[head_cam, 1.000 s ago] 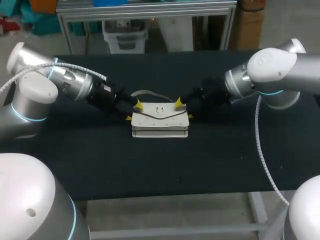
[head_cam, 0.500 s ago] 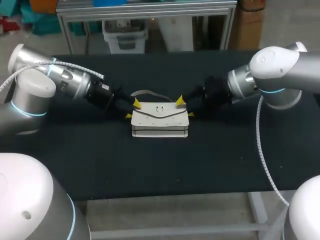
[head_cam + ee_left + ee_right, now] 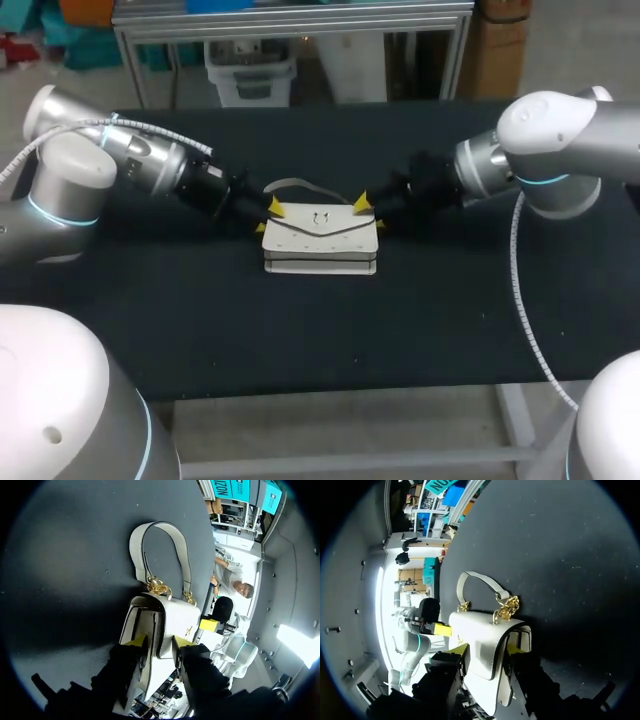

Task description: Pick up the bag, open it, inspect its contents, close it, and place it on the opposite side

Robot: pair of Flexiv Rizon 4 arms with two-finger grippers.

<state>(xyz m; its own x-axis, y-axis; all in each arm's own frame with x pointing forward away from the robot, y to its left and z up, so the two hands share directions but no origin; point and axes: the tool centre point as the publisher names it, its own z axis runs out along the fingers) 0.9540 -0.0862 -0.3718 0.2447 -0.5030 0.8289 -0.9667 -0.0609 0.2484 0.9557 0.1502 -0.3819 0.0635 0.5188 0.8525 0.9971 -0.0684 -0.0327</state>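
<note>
A white handbag [image 3: 320,240] with a flap, a gold clasp and a strap lies in the middle of the black table [image 3: 320,340]. My left gripper [image 3: 268,218] is at its left end and my right gripper [image 3: 370,214] at its right end. In the left wrist view the yellow tips press on either side of the bag's [image 3: 175,617] end, so the left gripper [image 3: 159,642] is shut on it. The right wrist view shows the same at the other end: the right gripper [image 3: 486,650] grips the bag [image 3: 480,630] by its flap side. The strap [image 3: 160,530] lies flat behind the bag.
Bare black tabletop stretches in front of the bag and out to both sides. A metal frame [image 3: 290,25] stands just past the table's far edge.
Both grippers have narrowed their fingers onto the bag's ends. The left arm has shifted slightly; the bag lies where it was.
</note>
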